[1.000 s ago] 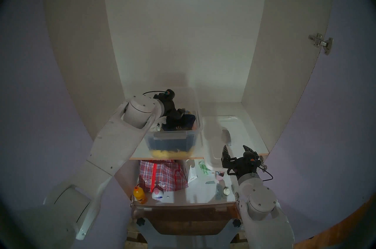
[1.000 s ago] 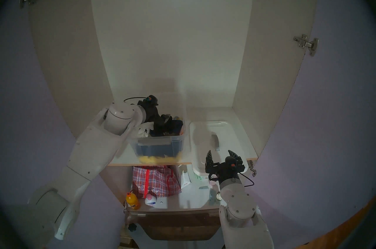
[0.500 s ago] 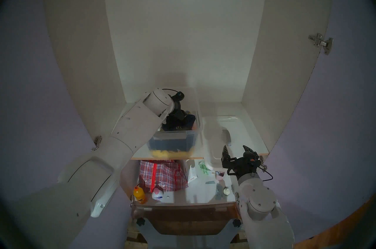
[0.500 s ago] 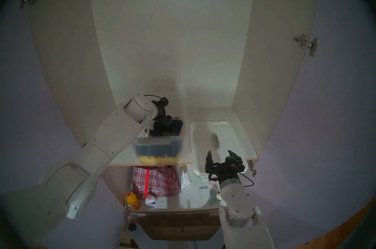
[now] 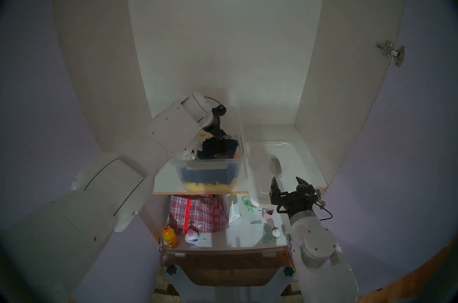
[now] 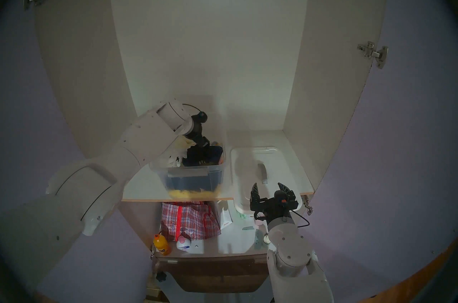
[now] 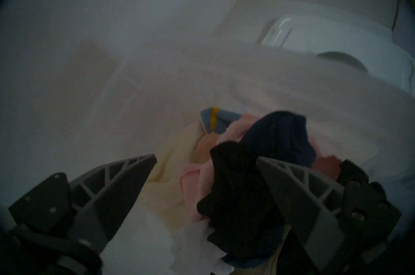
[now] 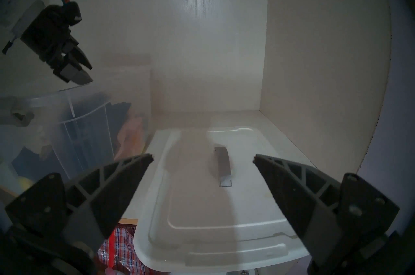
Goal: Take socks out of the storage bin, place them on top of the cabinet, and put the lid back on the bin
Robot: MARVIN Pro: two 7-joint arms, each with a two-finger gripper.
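Observation:
The clear storage bin point(image 5: 208, 172) stands open on the cabinet's white board point(image 5: 166, 183), full of socks. The black socks point(image 7: 235, 189) lie on top of the pile, also seen in the head view point(image 5: 212, 146). My left gripper point(image 7: 206, 157) is open just above the pile, its right finger point(image 7: 292, 189) over the black bundle; it also shows in the head views point(image 5: 222, 137) point(image 6: 207, 144). The white lid point(image 5: 270, 146) with its grey handle point(image 8: 222, 164) lies right of the bin. My right gripper point(image 5: 286, 180) is open and empty over the lid's front end.
Navy point(image 7: 280, 133), pink, cream and white socks fill the bin. The lower shelf holds a red checked bag point(image 5: 198, 213), an orange bottle point(image 5: 169, 236) and small items. Cabinet side walls stand close on both sides. A dark brown drawer unit point(image 5: 228, 270) sits below.
My left arm's elbow and wrist have swung up and back over the bin, while its gripper stays above the black socks. The right arm has not moved.

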